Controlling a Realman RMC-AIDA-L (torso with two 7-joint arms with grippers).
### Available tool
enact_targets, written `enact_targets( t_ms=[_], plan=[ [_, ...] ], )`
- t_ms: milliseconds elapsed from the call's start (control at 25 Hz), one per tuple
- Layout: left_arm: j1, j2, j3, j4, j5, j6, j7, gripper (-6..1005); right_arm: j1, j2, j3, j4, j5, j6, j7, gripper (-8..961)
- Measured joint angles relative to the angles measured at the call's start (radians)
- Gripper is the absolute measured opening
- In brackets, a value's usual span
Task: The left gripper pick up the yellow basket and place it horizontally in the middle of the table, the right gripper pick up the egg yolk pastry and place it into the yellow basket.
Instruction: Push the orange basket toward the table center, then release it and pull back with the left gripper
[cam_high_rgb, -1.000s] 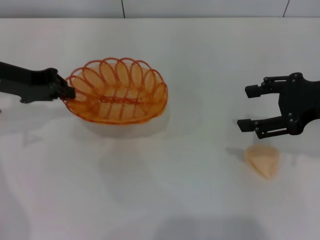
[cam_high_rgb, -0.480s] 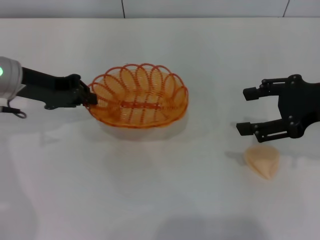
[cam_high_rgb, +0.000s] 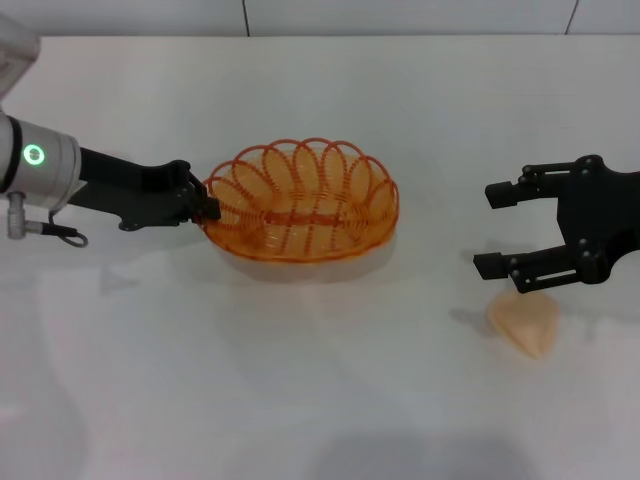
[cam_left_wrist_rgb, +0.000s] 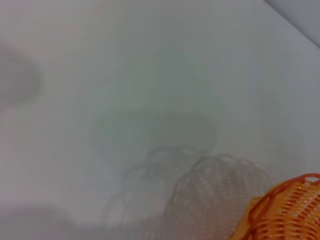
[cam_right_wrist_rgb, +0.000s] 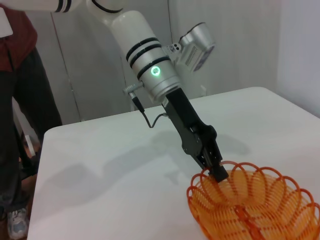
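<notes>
The orange basket (cam_high_rgb: 302, 213) is held a little above the white table (cam_high_rgb: 320, 400), near the middle, its long side across the view. My left gripper (cam_high_rgb: 207, 203) is shut on the basket's left rim. The same grip shows in the right wrist view, with the left gripper (cam_right_wrist_rgb: 218, 172) on the basket (cam_right_wrist_rgb: 255, 210). A corner of the basket (cam_left_wrist_rgb: 285, 210) shows in the left wrist view above its shadow. My right gripper (cam_high_rgb: 495, 228) is open, hovering just above and behind the egg yolk pastry (cam_high_rgb: 527, 324), which lies on the table at the right.
A wall with tile seams (cam_high_rgb: 245, 15) runs behind the table's far edge. A person in a dark red top (cam_right_wrist_rgb: 15, 100) stands beyond the table in the right wrist view.
My left gripper has carried the basket to the right, toward the table's middle, and slightly nearer. The right gripper has barely moved. The pastry has not moved.
</notes>
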Motion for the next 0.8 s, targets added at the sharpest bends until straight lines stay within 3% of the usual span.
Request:
enact_targets(
  t_ms=[800],
  plan=[
    [-0.006, 0.004, 0.038, -0.025, 0.003, -0.035, -0.042, 104, -0.001, 0.0, -0.001, -0.002, 0.0, -0.016, -0.007, 800]
  ],
)
